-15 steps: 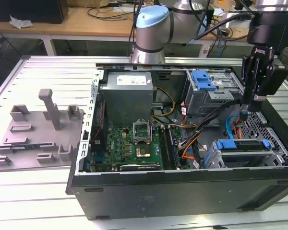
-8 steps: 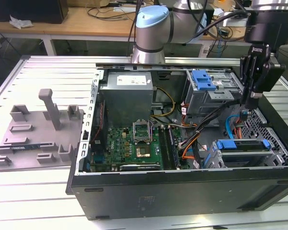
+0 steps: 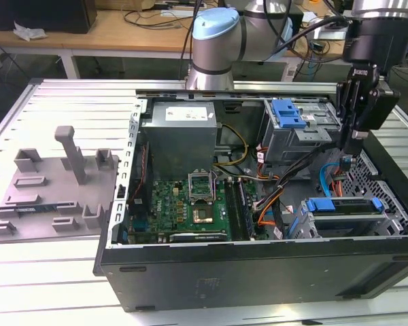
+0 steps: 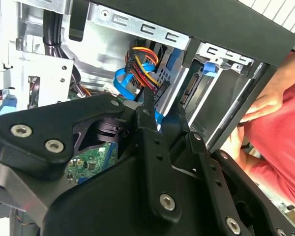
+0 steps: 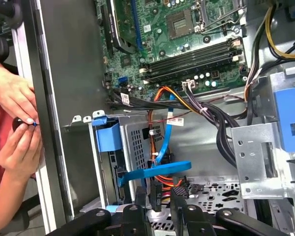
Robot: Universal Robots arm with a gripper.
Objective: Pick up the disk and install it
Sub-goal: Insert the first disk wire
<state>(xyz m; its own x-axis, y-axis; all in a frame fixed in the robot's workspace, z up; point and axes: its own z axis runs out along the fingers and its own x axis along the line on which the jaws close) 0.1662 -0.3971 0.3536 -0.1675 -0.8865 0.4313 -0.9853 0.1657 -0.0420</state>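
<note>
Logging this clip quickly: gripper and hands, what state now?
Black metal gripper: partly closed, holding a cable connector.
Person's hands: pinching a small dark object.

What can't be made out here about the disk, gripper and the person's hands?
- Disk: exterior view, only its blue-framed top edge shows; drive cage walls hide label and seating.
- Gripper: exterior view, tip too small; contact with anything unclear.
- Hand: first wrist view, holds a small black item, too small to identify; arm cut by the edge.
</note>
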